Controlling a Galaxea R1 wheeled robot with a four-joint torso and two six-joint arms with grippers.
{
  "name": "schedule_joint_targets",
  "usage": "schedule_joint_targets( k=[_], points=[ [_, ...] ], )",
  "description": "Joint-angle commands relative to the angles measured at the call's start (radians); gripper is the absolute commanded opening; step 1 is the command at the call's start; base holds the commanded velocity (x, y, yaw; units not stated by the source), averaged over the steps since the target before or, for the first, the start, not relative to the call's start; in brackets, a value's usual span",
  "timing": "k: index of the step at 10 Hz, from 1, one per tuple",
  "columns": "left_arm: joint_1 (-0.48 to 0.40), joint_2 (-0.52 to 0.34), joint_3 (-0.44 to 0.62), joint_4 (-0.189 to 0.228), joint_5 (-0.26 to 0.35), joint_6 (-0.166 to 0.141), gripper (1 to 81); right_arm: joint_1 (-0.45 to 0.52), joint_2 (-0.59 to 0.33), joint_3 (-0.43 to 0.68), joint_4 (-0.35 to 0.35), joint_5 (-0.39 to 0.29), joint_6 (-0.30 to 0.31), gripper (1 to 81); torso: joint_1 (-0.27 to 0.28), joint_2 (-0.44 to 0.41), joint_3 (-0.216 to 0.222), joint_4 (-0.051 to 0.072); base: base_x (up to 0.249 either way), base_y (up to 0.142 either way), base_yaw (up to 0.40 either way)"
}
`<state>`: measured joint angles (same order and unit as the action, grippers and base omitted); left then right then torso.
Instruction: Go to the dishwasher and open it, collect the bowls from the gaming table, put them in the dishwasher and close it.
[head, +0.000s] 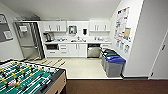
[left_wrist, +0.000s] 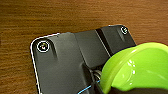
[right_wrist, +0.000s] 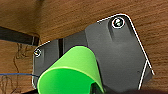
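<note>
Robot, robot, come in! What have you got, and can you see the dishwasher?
Left wrist view: lime-green bowl at gripper. Right wrist view: green bowl at gripper. Dishwasher ahead, under the counter, door partly open. Blue-lidded bin to its right; pale floor in front.

Both wrists above wooden floor

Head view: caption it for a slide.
Kitchenette ahead: steel dishwasher under the counter, bins at right, foosball table in the near left corner.
</note>
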<state>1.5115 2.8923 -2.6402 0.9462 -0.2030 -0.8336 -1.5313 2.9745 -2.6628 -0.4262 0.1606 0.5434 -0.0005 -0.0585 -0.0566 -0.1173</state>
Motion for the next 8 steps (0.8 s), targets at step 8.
schedule_joint_targets(
  k=[8],
  points=[
    [-0.046, -0.008, 0.000, 0.003, 0.027, 0.004, 1.0, 0.045, -0.004, 0.000, -0.002, -0.033, -0.002, 1.0, 0.001, 0.000, 0.000, 0.000, 0.183, 0.000, 0.000]
  ],
)
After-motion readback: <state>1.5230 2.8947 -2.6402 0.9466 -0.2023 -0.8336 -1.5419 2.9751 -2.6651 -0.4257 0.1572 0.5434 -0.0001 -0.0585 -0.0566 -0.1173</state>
